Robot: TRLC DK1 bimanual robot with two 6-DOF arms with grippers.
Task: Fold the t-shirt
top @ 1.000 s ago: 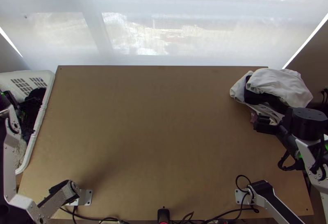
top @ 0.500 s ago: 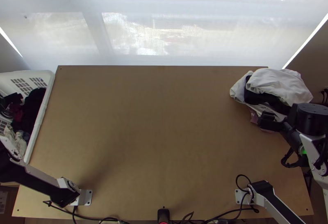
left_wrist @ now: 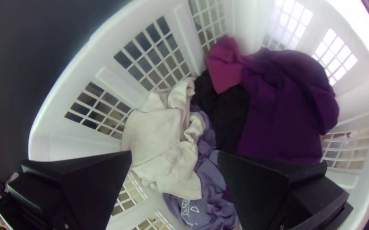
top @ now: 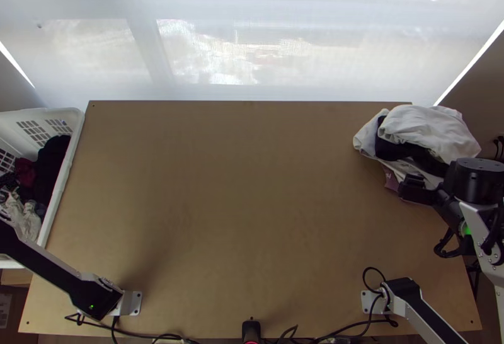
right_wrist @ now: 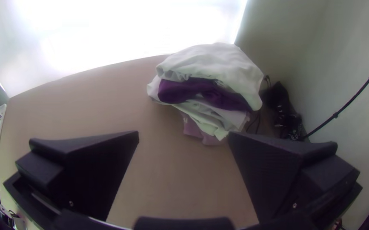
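The top view looks steeply down from high over the table (top: pixel 239 186), near edge lowest. The left wrist view faces down into the white basket (left_wrist: pixel 73 74) at close range. The right wrist view looks obliquely across the table, toward the clothes pile (right_wrist: pixel 216 64) and bright window covering (right_wrist: pixel 107 34). The top view shares the basket with both wrist views.

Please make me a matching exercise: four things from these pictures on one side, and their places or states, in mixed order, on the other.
Things:
1. Basket
2. Clothes pile
3. Left end effector
4. Right end effector

Places or states:
A. Open, near the clothes pile
B. Far right corner of the table
C. Open, above the basket
D. Left edge of the table

Pairs: 1-D; 2-B; 3-C; 4-A
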